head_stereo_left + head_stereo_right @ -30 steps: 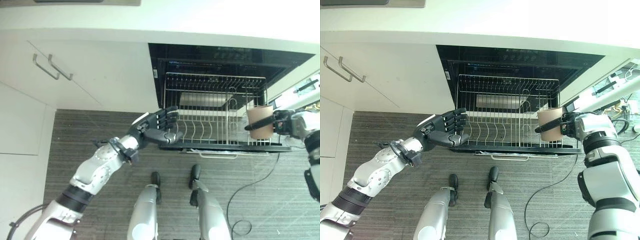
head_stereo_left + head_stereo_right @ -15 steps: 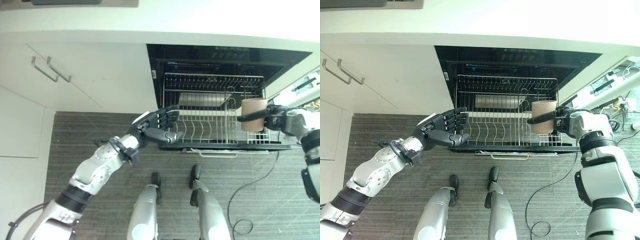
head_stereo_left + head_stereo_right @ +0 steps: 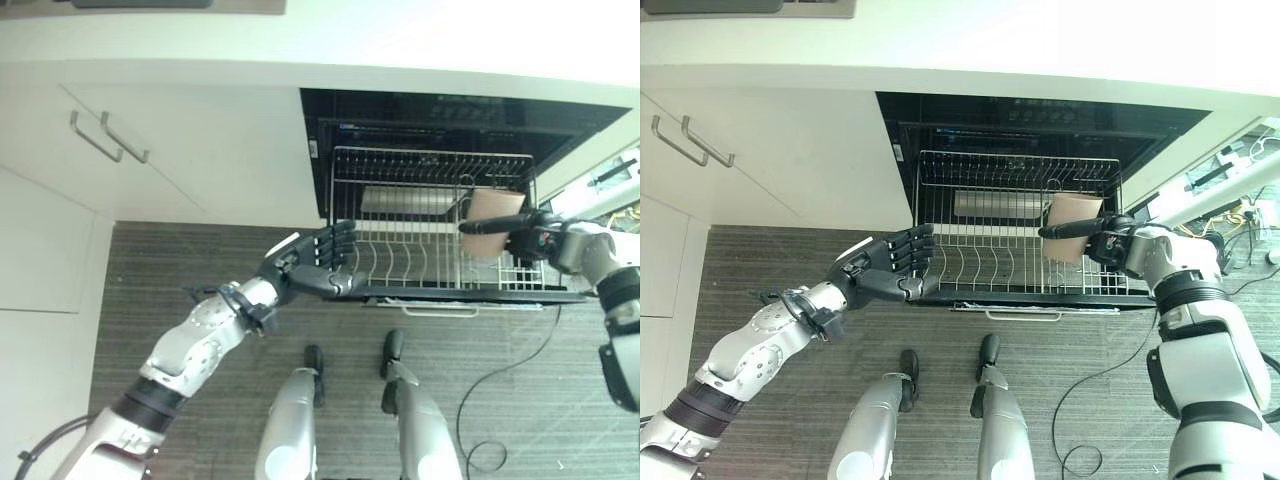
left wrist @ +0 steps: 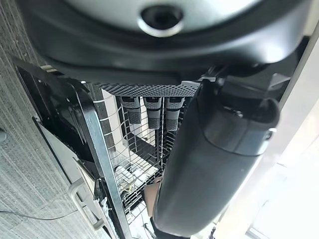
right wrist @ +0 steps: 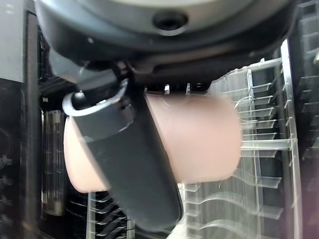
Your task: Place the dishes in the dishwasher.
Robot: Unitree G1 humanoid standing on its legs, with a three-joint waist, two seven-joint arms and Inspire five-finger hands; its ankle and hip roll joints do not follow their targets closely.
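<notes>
Setting: kitchen, white cabinet fronts (image 3: 180,150) with two metal bar handles (image 3: 110,137), white countertop (image 3: 400,40) above, grey striped floor (image 3: 160,270) below.
Dishwasher: black built-in dishwasher cavity (image 3: 1040,125) open under countertop, dark door (image 3: 1040,300) folded down flat toward robot.
Rack: silver wire dish rack (image 3: 990,250) pulled out over door, rows of upright tines across its floor, tall wire loop near its right rear.
Cup: beige cylindrical cup (image 3: 1072,225) held above right part of rack, tipped on its side, not resting on wires as far as visible. Right wrist view: cup (image 5: 199,139) lying across palm, rack tines behind it.
Right hand: dark right hand (image 3: 1110,240) clamped on cup, thumb (image 5: 129,169) wrapped over cup wall, fingers on far side; silver forearm entering from right.
Left hand: dark left hand (image 3: 310,262) with white strip on its back, at left front corner of rack, just beside door edge; fingers (image 4: 152,112) straight and side by side, holding nothing. Contact with rack or door: cannot tell.
Rack contents: none visible.
</notes>
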